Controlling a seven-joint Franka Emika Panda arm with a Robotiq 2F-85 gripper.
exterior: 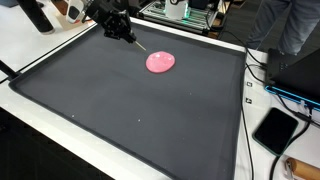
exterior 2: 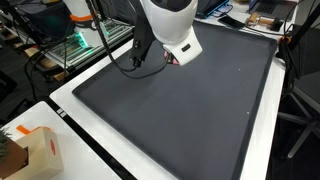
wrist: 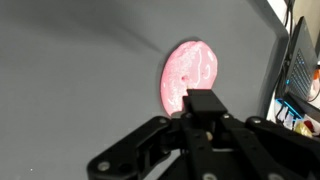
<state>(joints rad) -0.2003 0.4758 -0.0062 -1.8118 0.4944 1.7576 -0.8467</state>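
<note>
White tabletop (exterior: 35, 50), almost wholly covered by a dark grey mat (exterior: 130, 110). White robot arm (exterior 2: 165, 22), leans over the far part of the mat. At a corner of the tabletop, in an exterior view, a cardboard box (exterior 2: 35, 150); beside the mat, a flat black device (exterior: 275, 128). Black pincer (exterior: 127, 35), hangs low above the mat and points toward a pink round disc (exterior: 160, 62). Its jaws are nearly together, closed on a thin pale stick. Pink disc lying flat on the mat near its far edge, close to the pincer but apart from it.
</note>
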